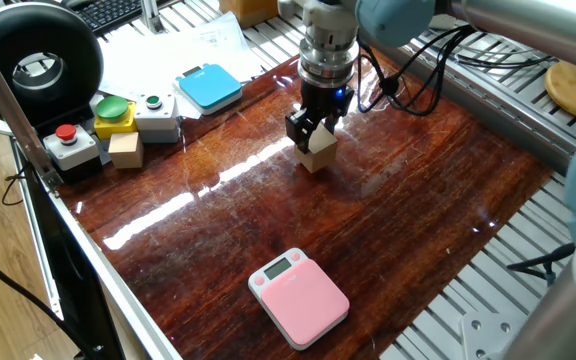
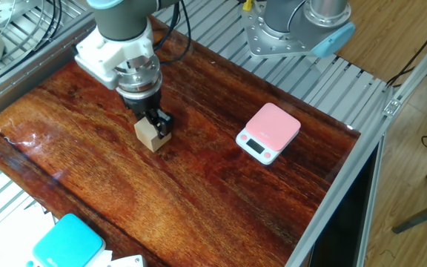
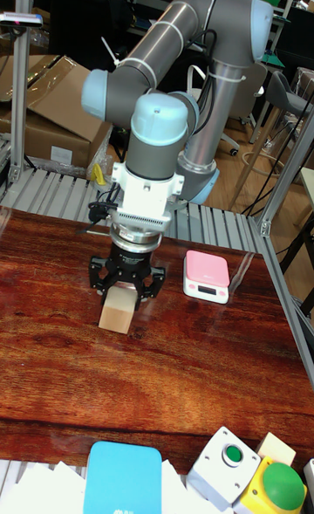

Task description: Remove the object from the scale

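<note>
The object, a tan-brown cube [image 1: 319, 155] [image 2: 149, 136] [image 3: 116, 314], hangs just above the dark wooden tabletop toward the far side, well away from the scale. My gripper [image 1: 313, 140] [image 2: 153, 124] [image 3: 122, 296] points straight down over it, its black fingers pressed against the cube's upper sides, shut on it. The pink scale [image 1: 303, 300] [image 2: 273, 127] [image 3: 208, 274] lies flat near the table's other side, and its top is bare.
A light-blue scale [image 1: 209, 86] [image 2: 65, 241] lies at one table corner. Button boxes [image 1: 118, 115] and a small pale wooden block [image 1: 125, 149] stand beside it. A black ring light [image 1: 38, 60] and papers sit beyond them. Metal slats border the wood.
</note>
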